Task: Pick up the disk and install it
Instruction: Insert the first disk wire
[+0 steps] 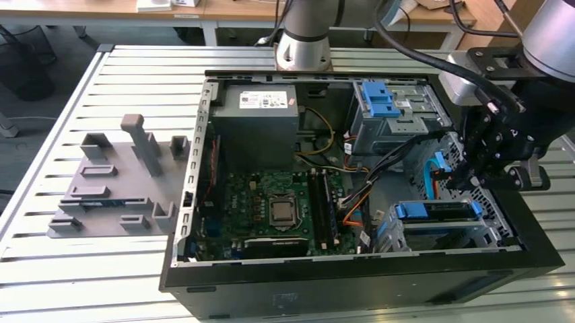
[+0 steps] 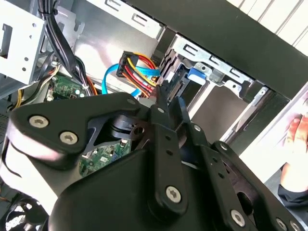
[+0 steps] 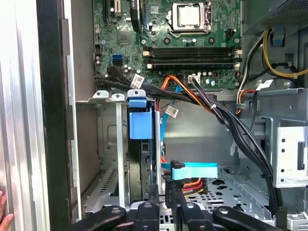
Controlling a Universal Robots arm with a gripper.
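Disk (image 3: 140,159) mostly hidden in bay behind blue bracket (edge-on); person's fingers (image 3: 4,215) cut off at frame edge.

slatted metal table (image 1: 72,101); wooden desks (image 1: 225,10) behind; dark floor (image 1: 27,155).

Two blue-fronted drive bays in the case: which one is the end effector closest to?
The lower bay, nearer the case's front edge, just below the end effector. The other bay sits farther back beside the grey power supply.
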